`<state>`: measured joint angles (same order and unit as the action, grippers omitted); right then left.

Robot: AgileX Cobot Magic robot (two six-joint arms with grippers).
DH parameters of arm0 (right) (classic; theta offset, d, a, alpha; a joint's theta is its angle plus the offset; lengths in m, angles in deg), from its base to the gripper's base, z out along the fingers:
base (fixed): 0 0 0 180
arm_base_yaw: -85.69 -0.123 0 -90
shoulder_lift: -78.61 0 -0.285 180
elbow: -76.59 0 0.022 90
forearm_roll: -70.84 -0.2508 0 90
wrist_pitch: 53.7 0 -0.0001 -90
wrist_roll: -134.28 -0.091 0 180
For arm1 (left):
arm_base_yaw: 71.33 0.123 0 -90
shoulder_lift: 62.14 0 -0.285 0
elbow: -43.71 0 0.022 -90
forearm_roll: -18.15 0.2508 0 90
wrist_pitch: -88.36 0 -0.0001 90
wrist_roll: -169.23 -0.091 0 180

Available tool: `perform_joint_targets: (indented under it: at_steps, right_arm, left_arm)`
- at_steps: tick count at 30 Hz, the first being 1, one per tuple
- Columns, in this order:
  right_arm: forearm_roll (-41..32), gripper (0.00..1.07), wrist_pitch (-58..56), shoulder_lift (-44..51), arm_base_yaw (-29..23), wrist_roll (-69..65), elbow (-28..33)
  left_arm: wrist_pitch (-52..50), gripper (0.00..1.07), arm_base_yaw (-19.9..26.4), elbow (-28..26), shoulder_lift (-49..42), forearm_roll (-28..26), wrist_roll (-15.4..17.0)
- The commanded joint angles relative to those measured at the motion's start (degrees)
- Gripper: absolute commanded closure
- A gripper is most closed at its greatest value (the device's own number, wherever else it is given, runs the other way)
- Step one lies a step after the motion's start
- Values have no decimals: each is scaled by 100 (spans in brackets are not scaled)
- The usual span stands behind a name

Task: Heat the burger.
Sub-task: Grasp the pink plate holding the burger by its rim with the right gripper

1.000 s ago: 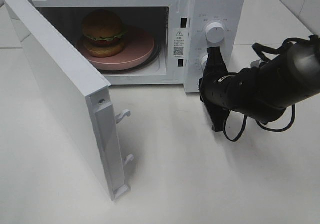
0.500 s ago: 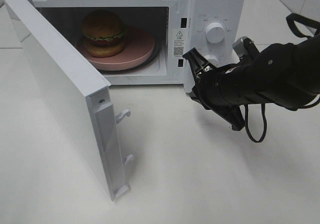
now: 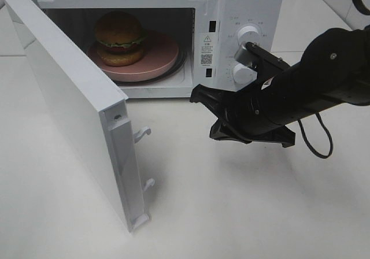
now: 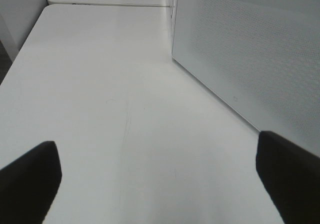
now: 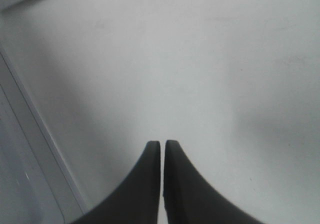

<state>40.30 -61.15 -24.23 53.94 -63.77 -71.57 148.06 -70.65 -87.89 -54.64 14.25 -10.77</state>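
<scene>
- Exterior high view: a white microwave point(image 3: 248, 4) stands on a white table point(image 3: 243, 213), and its door point(image 3: 69, 108) is swung wide open toward the left.
- The burger point(image 3: 119, 37) sits inside the cavity on a pink plate point(image 3: 165, 56), so loading looks finished.
- The black right arm point(image 3: 289, 97) reaches across in front of the control knobs point(image 3: 250, 34). Its tip points at the open door but is well apart from it. The left arm is out of sight here.
- Left wrist view: the left jaws are spread wide, with one dark fingertip point(image 4: 30, 179) at each lower corner and nothing between them. Ahead is bare table and a white dotted panel point(image 4: 250, 54), probably the door's outer face.
- Right wrist view: the right jaws are pressed together and empty, hovering over bare table beside a pale edge point(image 5: 30, 149), probably the door.
- Judgement: closing the door seems to be the step in hand. The next move calls for a steady push near the door's free edge until it latches, and after that a turn of a knob.
</scene>
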Motion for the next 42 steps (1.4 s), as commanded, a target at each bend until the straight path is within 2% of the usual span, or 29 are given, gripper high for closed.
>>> perform_joint_targets:
  at_steps: [1,5,9,10,12,14,15,17,18,19,20,21,23,25,28,29,31,33,39,42]
  right_arm:
    - [619,102,-676,120,23,132,-189]
    - [1398,101,-1547,241,23,160,-487]
    - [1696,100,-2086,292,23,579,-688]
    - [1702,100,-2458,292,23,1152,-837]
    - [1684,100,-2613,292,23,1409,-917]
    - [1656,99,-3083,292,23,2435,-1112]
    - [1656,99,-3083,292,23,2435,-1112]
    - [1667,98,-3495,292,23,3524,-1255]
    - [1667,98,-3495,292,23,3524,-1255]
    - [1662,97,-3713,292,23,4269,-1318]
    - [1662,97,-3713,292,23,4269,-1318]
    - [1662,96,-3873,292,23,5094,-1358]
    - [1662,96,-3936,292,23,5472,-1375]
    - [1662,95,-4120,292,23,6790,-1381]
    - [1662,95,-4137,292,23,7168,-1381]
    - [1662,94,-4142,292,23,7861,-1381]
    - [1662,94,-4142,292,23,8176,-1381]
    - [1662,93,-4102,292,23,9248,-1381]
    - [1713,91,-3999,292,23,10004,-1381]
    - [1862,86,-3730,292,23,10256,-1381]
  left_arm:
    - [-34,9,0,23,-115,-46,0]
    - [-34,9,0,23,-115,-46,0]
    - [-34,9,0,23,-115,-46,0]
    - [-34,9,0,23,-115,-46,0]
    - [-34,9,0,23,-115,-46,0]
    - [-34,9,0,23,-115,-46,0]
    - [-34,9,0,23,-115,-46,0]
    - [-34,9,0,23,-115,-46,0]
    - [-34,9,0,23,-115,-46,0]
    - [-34,9,0,23,-115,-46,0]
    - [-34,9,0,23,-115,-46,0]
    - [-34,9,0,23,-115,-46,0]
    - [-34,9,0,23,-115,-46,0]
    - [-34,9,0,23,-115,-46,0]
    - [-34,9,0,23,-115,-46,0]
    - [-34,9,0,23,-115,-46,0]
    - [-34,9,0,23,-115,-46,0]
    - [-34,9,0,23,-115,-46,0]
    - [-34,9,0,23,-115,-46,0]
    - [-34,9,0,23,-115,-46,0]
